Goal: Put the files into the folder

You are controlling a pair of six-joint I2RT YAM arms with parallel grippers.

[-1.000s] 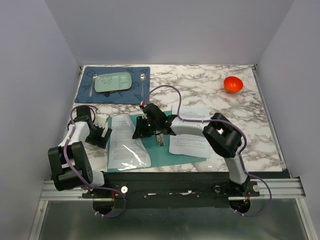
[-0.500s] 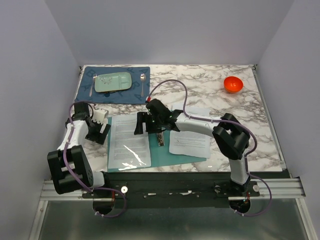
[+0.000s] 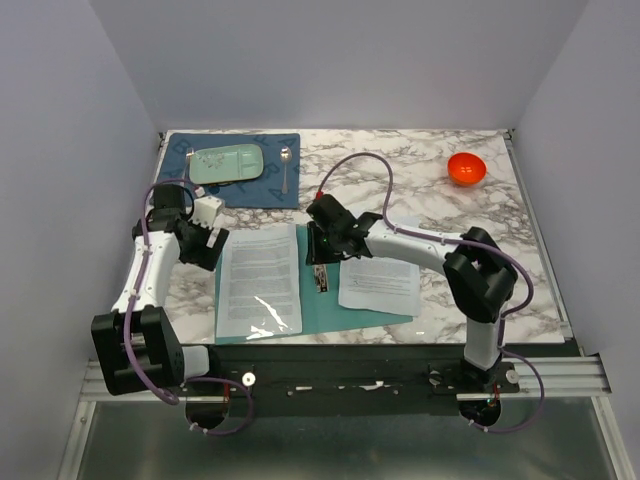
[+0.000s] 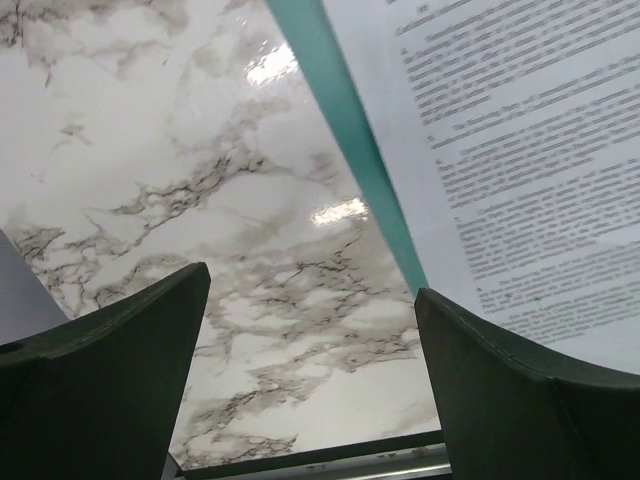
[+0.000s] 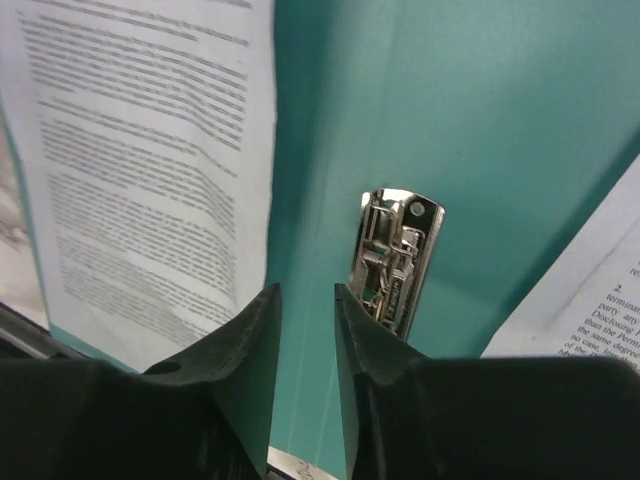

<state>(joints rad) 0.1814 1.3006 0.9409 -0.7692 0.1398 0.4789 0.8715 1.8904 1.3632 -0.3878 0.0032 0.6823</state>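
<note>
The teal folder (image 3: 330, 300) lies open on the marble table, its metal clip (image 3: 321, 277) at the spine. One of the files (image 3: 260, 278), a printed sheet, lies on the folder's left half under a glossy glare. A second printed sheet (image 3: 379, 283) rests on the right half. My right gripper (image 3: 321, 246) hangs over the spine just behind the clip (image 5: 395, 260), its jaws (image 5: 306, 288) a narrow gap apart with only bare teal between them. My left gripper (image 3: 203, 247) stands wide open (image 4: 311, 282) over marble, left of the folder's edge (image 4: 350, 130).
A dark blue placemat (image 3: 272, 190) at the back left carries a mint tray (image 3: 227, 164), a spoon (image 3: 286, 165) and a fork (image 3: 181, 170). An orange bowl (image 3: 466, 168) sits at the back right.
My right gripper moved right, from over the left sheet to the spine by the clip, its jaws narrowing slightly. The left arm drew back from the folder's left edge.
</note>
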